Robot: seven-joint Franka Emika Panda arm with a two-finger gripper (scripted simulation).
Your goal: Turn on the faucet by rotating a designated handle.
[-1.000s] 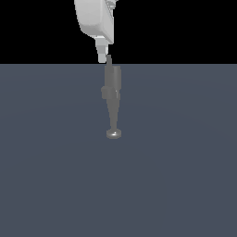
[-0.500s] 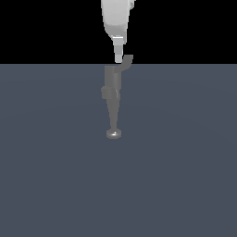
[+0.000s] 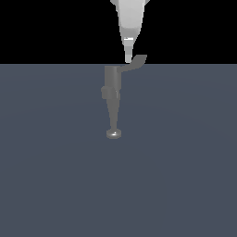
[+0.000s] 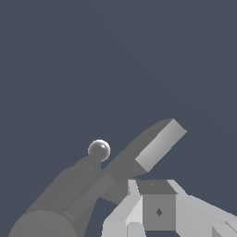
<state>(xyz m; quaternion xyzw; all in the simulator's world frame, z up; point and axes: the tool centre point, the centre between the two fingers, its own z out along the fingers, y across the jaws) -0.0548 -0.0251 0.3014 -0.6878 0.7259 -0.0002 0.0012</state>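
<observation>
The grey faucet [image 3: 112,85] stands at mid-scene in the exterior view, its tapering spout running toward the camera and ending in a shiny disc [image 3: 113,134]. The thin handle [image 3: 134,62] sticks out from the top of the body toward the exterior view's right, with its paddle tip upturned. My white gripper [image 3: 128,58] comes down from above, tip right against the handle's inner part; the fingers look shut with nothing held. In the wrist view the faucet [image 4: 55,199], its round spout end [image 4: 99,149] and the handle [image 4: 155,146] lie just beyond my gripper [image 4: 155,194].
A plain dark blue-grey floor [image 3: 185,176] spreads around the faucet, with black background behind it. No other objects show.
My gripper has moved toward the exterior view's right. The handle has swung with it, from pointing straight back to angling out to the right.
</observation>
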